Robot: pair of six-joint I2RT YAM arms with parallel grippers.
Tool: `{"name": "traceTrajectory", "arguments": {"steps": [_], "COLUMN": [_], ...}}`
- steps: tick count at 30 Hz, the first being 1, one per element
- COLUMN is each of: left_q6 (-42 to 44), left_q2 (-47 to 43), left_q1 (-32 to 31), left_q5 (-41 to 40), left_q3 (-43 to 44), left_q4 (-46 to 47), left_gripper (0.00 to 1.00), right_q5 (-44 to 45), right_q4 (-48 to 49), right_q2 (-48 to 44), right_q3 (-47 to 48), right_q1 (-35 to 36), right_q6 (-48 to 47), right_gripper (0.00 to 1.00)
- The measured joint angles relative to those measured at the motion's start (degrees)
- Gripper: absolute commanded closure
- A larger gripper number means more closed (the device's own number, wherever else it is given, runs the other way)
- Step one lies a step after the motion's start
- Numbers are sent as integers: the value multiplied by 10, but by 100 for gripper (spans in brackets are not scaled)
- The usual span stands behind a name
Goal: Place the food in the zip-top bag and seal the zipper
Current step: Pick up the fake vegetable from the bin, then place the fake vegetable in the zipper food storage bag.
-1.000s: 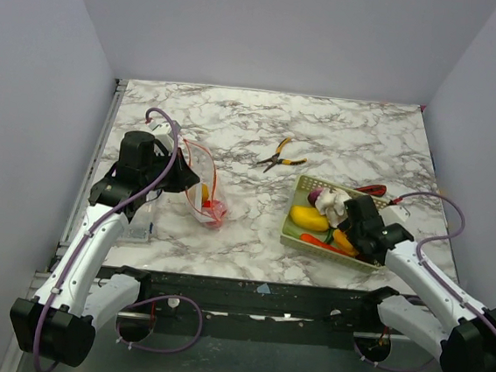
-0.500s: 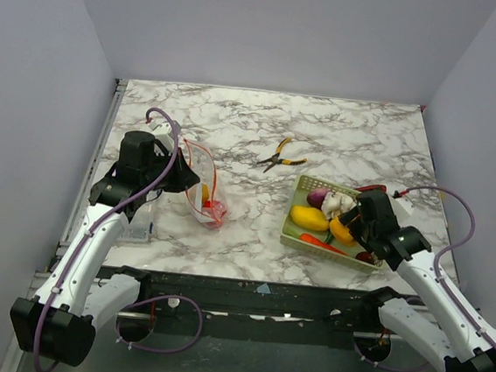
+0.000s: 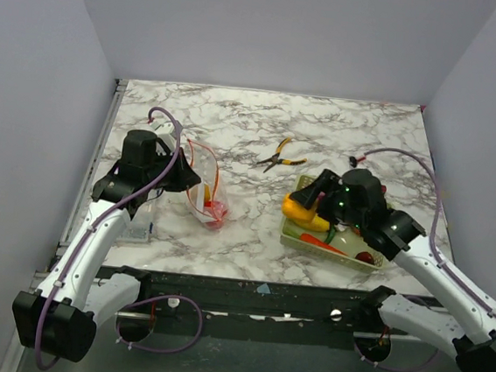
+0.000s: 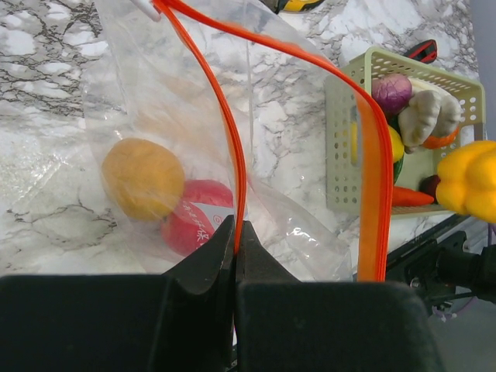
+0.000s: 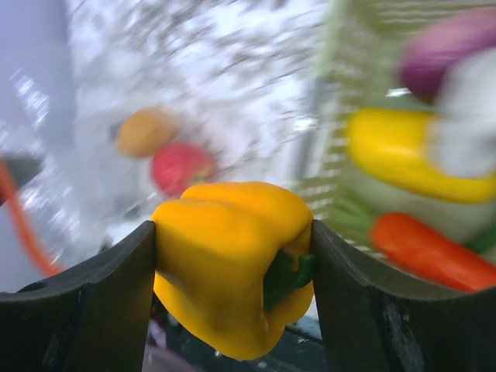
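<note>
Marbled table (image 3: 253, 134): bag held open at left, pepper leaving the basket (image 4: 341, 155) at right.
Your left gripper (image 4: 235, 232) stays pinched shut on the zipper (image 4: 225, 116), keeping the clear zip-top bag (image 4: 294, 225) gaping, an orange (image 4: 143, 178) and a red apple (image 4: 198, 225) inside. Your right gripper (image 5: 232, 232), in the basket a second ago, now clamps the yellow pepper (image 5: 225, 294) and is swinging bagward.

The basket (image 5: 329, 93) blurs behind the pepper (image 5: 232, 263); pliers (image 4: 301, 5) cut by the top edge.

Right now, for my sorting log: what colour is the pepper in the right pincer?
The pepper is yellow; the right wrist view shows it best.
</note>
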Motion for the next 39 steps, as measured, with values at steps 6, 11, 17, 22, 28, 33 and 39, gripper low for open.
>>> {"name": "traceTrajectory", "arguments": {"steps": [6, 11, 17, 22, 28, 33, 39], "left_q6": [0, 0, 0, -1, -5, -15, -30], "left_q2": [0, -5, -14, -23, -28, -29, -26], "left_q1": [0, 0, 0, 0, 2, 2, 2], "left_q5": [0, -1, -1, 0, -4, -14, -9], "left_q3": [0, 0, 0, -3, -3, 19, 42], "left_q4": [0, 0, 2, 6, 10, -21, -26], "left_gripper": [100, 100, 100, 100, 100, 100, 100], "right_q5": [40, 66, 114, 184, 309, 384, 404], "right_q4": [64, 92, 106, 86, -47, -134, -156], "right_q2": [152, 268, 345, 400, 499, 540, 553], "right_q3": [162, 284, 376, 433, 566, 587, 588], "right_q1": [202, 270, 301, 319, 351, 358, 358], "right_q6": [-19, -43, -47, -27, -6, -4, -38], "right_gripper": [84, 84, 84, 83, 83, 81, 66]}}
